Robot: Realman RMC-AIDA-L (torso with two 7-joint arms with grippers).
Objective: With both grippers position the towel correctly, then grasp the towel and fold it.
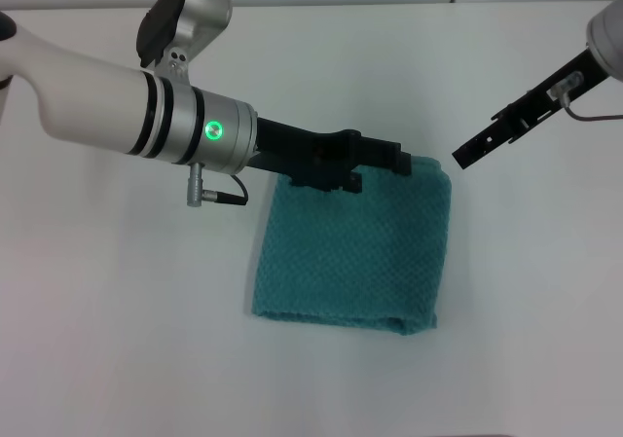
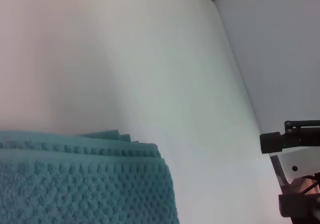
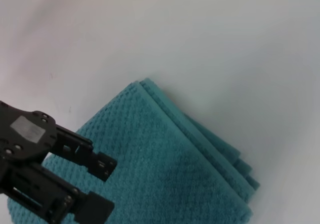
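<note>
Towel (image 1: 355, 257), teal and waffle-woven, lies folded in stacked layers on the white table (image 1: 117, 301), its layered edges showing at one corner in the right wrist view. The left pincer (image 1: 404, 161) reaches across the towel's far edge, well above the cloth, its two black fingers (image 3: 102, 165) wide apart with nothing visibly between them. The right pincer (image 1: 465, 155) hangs over bare table well off the towel's far right corner, and it is open.
</note>
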